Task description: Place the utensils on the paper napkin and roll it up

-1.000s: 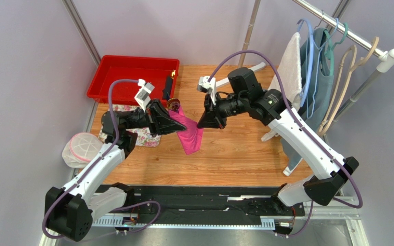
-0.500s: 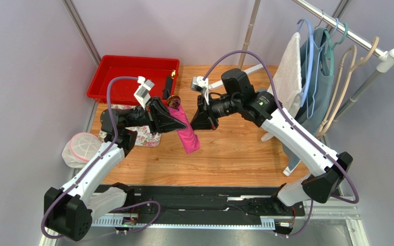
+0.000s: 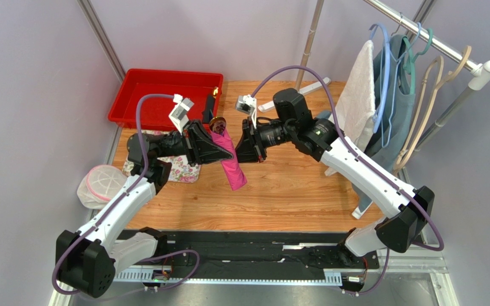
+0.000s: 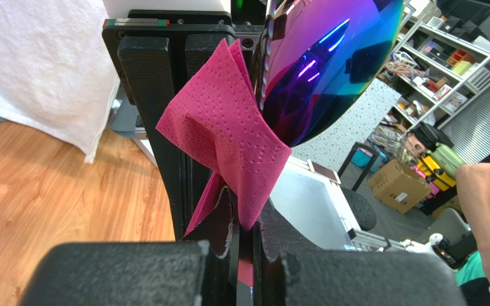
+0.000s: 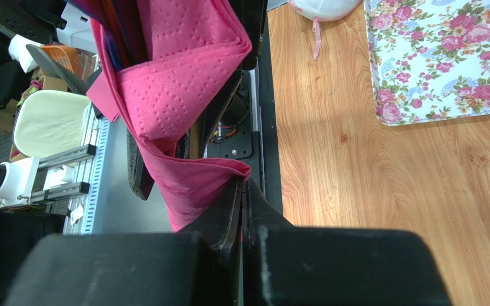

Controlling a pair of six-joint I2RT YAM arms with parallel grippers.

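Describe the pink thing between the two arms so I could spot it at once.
Above the wooden table, look where the left tool and right tool meet. Both pinch the paper napkin, a folded magenta strip with a shiny spoon at its top. Unlike the flowered cloth at the left, it is plain pink.

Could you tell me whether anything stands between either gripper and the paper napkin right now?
Nothing visible does: the left gripper and the right gripper are each shut directly on the paper napkin, pinching it from opposite sides.
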